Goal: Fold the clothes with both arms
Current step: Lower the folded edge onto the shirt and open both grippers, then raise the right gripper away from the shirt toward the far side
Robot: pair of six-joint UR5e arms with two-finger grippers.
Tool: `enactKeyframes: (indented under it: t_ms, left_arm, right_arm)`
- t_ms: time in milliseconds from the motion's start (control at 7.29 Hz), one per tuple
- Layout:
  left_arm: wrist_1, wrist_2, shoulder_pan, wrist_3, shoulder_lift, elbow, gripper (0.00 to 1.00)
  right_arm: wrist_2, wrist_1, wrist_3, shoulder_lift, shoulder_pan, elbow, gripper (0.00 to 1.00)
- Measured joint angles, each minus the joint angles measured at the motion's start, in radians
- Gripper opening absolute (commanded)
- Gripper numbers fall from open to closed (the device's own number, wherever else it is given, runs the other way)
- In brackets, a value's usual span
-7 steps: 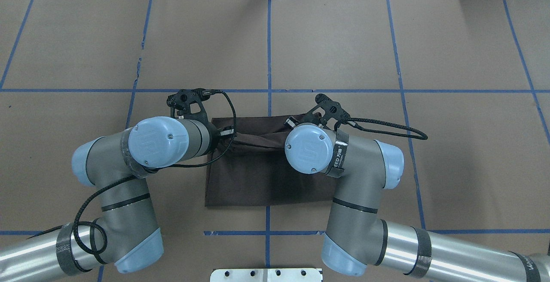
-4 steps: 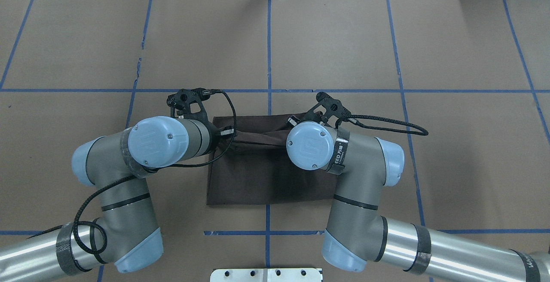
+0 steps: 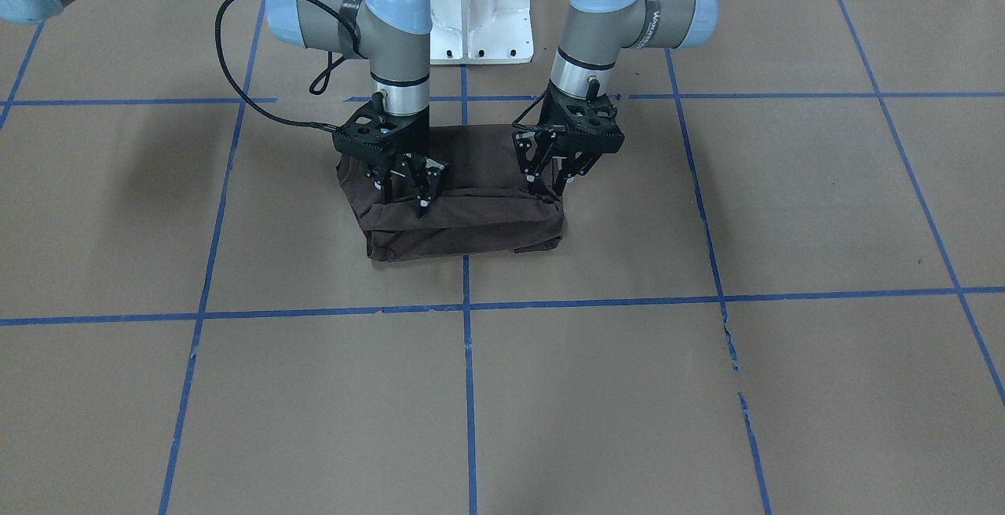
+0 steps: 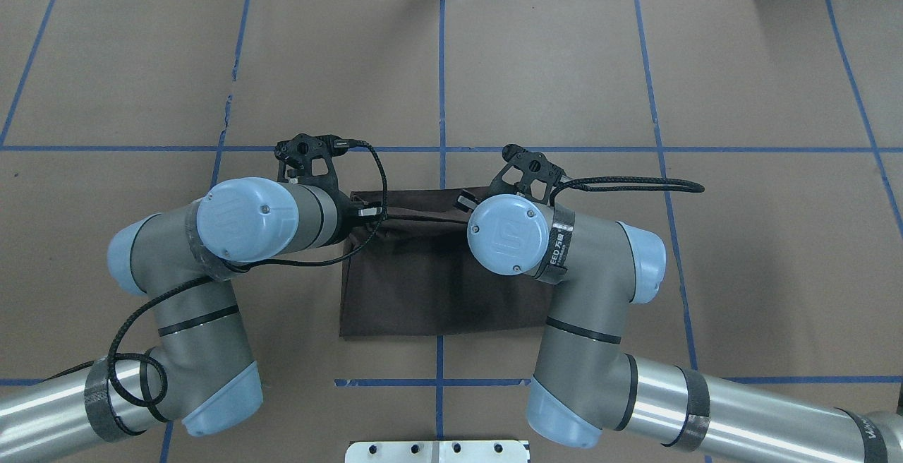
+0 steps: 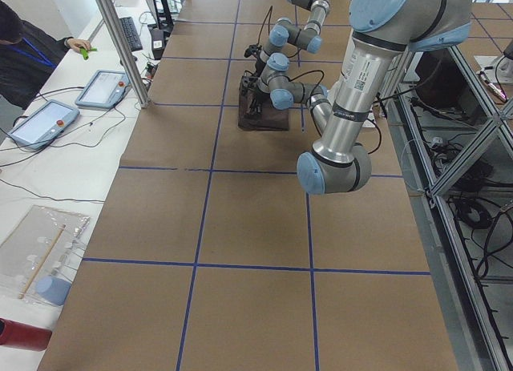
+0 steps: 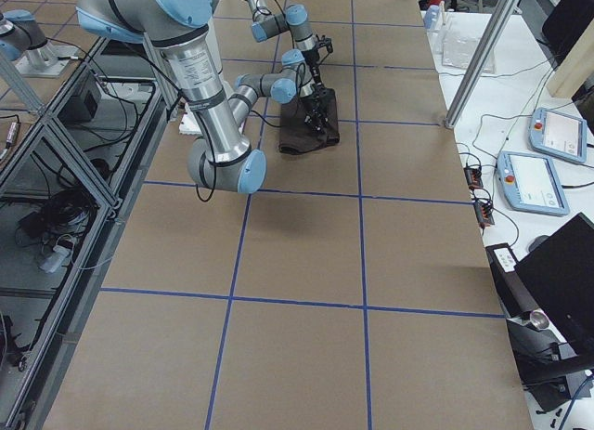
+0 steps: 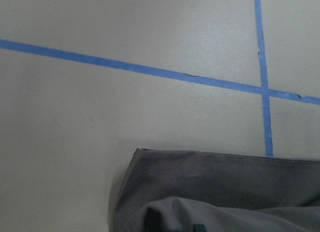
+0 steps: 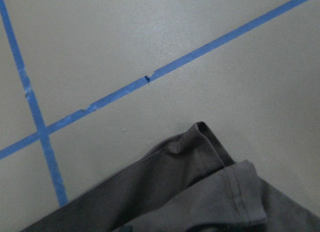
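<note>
Exterior front-facing view: the dark brown T-shirt (image 3: 463, 213) is seen folded into a thick rectangle on the tabletop (image 3: 707, 389), lying midway along the robot-side edge, just in front of the white pedestal base (image 3: 471, 5).
Left gripper (image 3: 550, 185): its fingers are opening at the upper fold at one far corner of the T-shirt; cloth is being released.
Right gripper (image 3: 408, 195): its fingers are opening at the same upper fold at the other far corner.
Fold: the upper layer lies folded over between the two grippers, on the flat layers.
Overhead exterior view: both grippers are partly hidden under the wrists.
Tabletop marks: blue tape lines (image 3: 467, 307) are laid in a grid on brown paper.
</note>
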Motion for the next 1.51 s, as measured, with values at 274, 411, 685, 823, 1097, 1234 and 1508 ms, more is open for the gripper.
enactKeyframes:
  t_ms: [274, 411, 685, 823, 1097, 1234, 1508]
  left_arm:
    - [-0.004, -0.055, -0.045, 0.073, 0.004, -0.005, 1.0]
    - [-0.004, -0.061, -0.052, 0.084, 0.005, -0.006, 1.0]
    - [-0.004, -0.064, -0.056, 0.088, 0.006, -0.007, 1.0]
    - [-0.004, -0.065, -0.057, 0.088, 0.007, -0.007, 1.0]
    - [-0.004, -0.065, -0.056, 0.087, 0.008, -0.007, 1.0]
    - [-0.004, -0.065, -0.056, 0.085, 0.008, -0.008, 1.0]
    - [-0.004, -0.065, -0.055, 0.083, 0.009, -0.008, 1.0]
  right_arm:
    - [0.012, -0.002, -0.091, 0.003, -0.029, 0.023, 1.0]
    - [-0.001, -0.002, -0.141, 0.002, -0.052, 0.021, 1.0]
    - [-0.035, -0.002, -0.237, 0.001, -0.077, -0.005, 1.0]
    - [-0.041, -0.001, -0.27, 0.002, -0.068, -0.028, 1.0]
    - [-0.041, 0.0, -0.332, 0.001, -0.014, -0.074, 1.0]
    - [-0.035, -0.001, -0.387, 0.0, 0.028, -0.1, 1.0]
    - [0.036, -0.001, -0.573, -0.017, 0.122, -0.145, 1.0]
